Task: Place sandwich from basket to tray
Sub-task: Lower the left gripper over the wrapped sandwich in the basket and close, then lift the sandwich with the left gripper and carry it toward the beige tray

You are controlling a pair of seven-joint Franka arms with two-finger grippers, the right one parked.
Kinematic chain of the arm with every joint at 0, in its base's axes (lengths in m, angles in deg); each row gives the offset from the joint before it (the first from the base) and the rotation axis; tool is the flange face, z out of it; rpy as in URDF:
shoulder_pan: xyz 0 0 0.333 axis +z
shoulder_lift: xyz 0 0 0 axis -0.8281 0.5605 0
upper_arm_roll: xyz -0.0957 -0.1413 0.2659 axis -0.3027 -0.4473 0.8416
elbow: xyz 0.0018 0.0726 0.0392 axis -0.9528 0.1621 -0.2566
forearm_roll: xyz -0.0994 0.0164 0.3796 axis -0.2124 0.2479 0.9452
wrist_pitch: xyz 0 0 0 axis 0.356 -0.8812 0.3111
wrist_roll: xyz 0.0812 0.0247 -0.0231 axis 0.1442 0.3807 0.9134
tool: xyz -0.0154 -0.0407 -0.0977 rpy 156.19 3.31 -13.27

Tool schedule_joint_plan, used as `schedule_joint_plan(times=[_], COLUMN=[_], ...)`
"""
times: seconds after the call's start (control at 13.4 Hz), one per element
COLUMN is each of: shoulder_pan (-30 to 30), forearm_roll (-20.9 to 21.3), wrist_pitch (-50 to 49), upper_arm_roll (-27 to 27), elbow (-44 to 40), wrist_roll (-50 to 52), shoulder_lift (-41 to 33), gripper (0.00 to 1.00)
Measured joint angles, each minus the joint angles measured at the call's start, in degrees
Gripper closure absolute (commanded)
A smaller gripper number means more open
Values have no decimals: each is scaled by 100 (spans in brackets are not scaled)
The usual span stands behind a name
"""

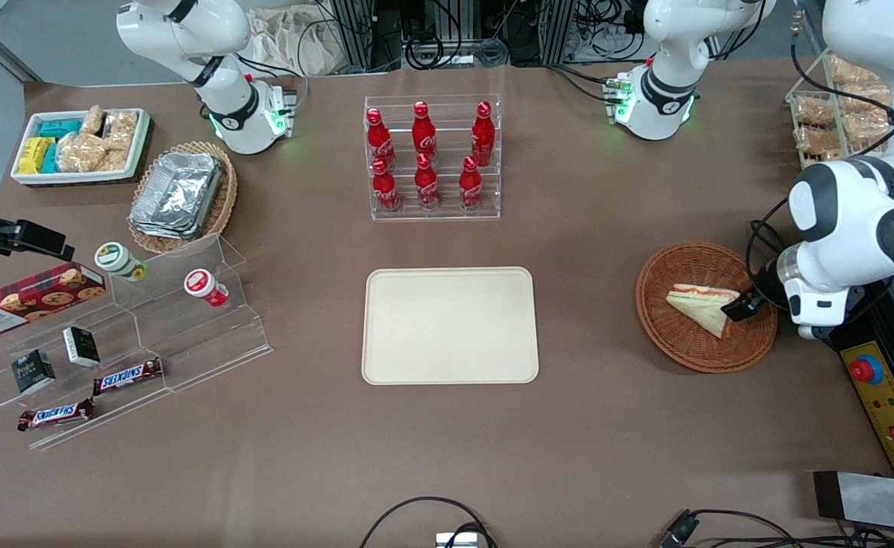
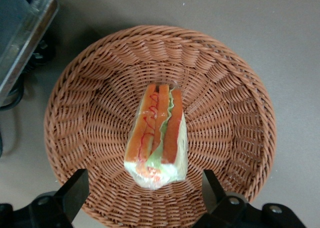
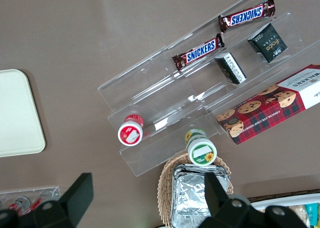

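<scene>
The sandwich, a plastic-wrapped white-bread wedge with red-orange and green filling, lies in the round reddish-brown wicker basket toward the working arm's end of the table. My left gripper hangs over the basket at the sandwich's end. In the left wrist view the sandwich lies in the middle of the basket. The gripper is open, its fingers wide apart on either side of the sandwich's near end and not touching it. The cream-beige tray lies bare at the table's middle.
A rack of red bottles stands farther from the front camera than the tray. A yellow control box with a red button sits beside the basket. An acrylic shelf with snacks, an oval basket of foil containers and a white bin lie toward the parked arm's end.
</scene>
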Motion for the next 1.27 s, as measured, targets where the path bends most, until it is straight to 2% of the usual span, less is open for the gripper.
schedule_joint_plan(times=[0.45, 0.52, 0.6, 0.75, 1.04, 1.27], shoulder_pan=[-5, -7, -8, -10, -31, -134], forearm_roll=[0, 0, 0, 0, 298, 340], wrist_pitch=[317, 378, 450, 518, 420, -678], upper_arm_roll=[0, -1, -1, -1, -38, -75], elbow=[4, 4, 5, 4, -111, -907], wrist_roll=[0, 0, 0, 0, 8, 8], shoulder_lift=[404, 486, 573, 735, 801, 788], gripper=[2, 16, 55, 100, 100, 100])
